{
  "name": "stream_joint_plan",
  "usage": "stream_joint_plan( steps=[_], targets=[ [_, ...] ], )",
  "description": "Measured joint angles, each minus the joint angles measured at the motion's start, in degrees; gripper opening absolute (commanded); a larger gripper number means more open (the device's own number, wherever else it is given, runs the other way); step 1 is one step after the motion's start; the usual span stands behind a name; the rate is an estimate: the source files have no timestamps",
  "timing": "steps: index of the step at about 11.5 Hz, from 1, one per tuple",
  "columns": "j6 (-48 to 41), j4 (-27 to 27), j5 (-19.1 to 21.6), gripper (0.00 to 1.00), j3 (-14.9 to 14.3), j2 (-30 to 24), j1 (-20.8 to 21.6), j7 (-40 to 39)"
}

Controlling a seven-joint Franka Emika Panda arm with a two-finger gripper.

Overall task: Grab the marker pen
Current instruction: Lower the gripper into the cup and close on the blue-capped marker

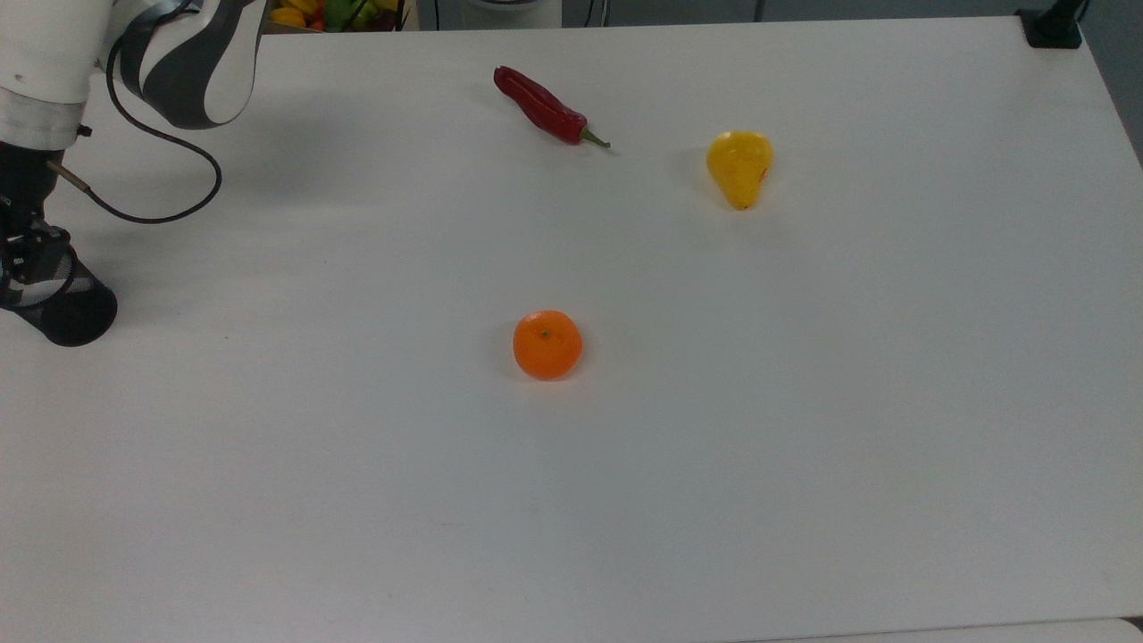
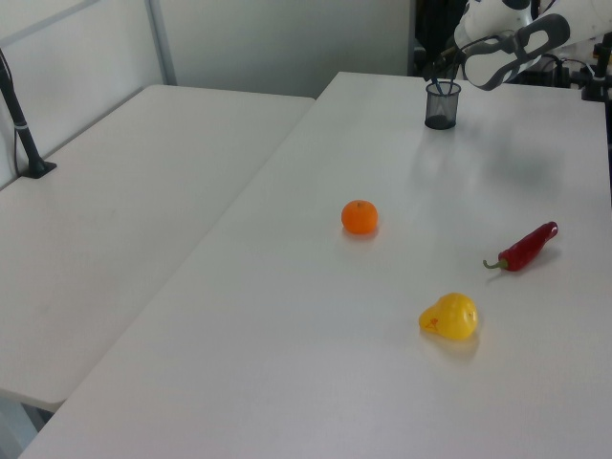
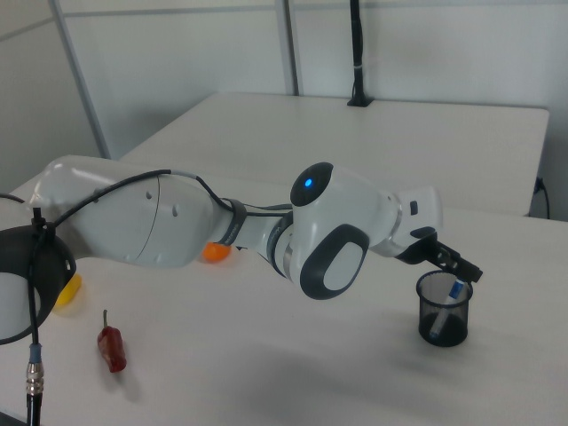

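Note:
The marker pen (image 3: 456, 290) stands tilted inside a black mesh cup (image 3: 443, 311); its blue cap leans on the rim at the right view's right and its white barrel shows through the mesh. My gripper (image 3: 461, 266) hangs at the cup's mouth, right over the cap. In the top view the gripper (image 1: 25, 259) reaches into the mouth of the cup (image 1: 67, 313) at the table's far left edge and covers the pen. In the left view the gripper (image 2: 438, 75) sits just above the cup (image 2: 442, 105) at the far end of the table.
On the white table lie a red chilli (image 1: 542, 107), a yellow pear (image 1: 739, 167) and an orange (image 1: 546, 344), all far from the cup. A black cable (image 1: 152, 179) loops off the arm. A black post base (image 1: 1054, 27) sits at the top view's upper right corner.

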Motion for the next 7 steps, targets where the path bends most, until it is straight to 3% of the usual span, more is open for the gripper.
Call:
stream_joint_plan(
  steps=[2,5,7],
  targets=[
    [0.1,1.4,0.0,0.58,0.0,1.3,-0.1,0.0],
    [0.1,2.8,0.0,0.28,0.0,2.9,-0.2,0.1],
    [0.1,3.3,0.0,0.15,0.0,3.2,-0.2,0.1]
  ],
)
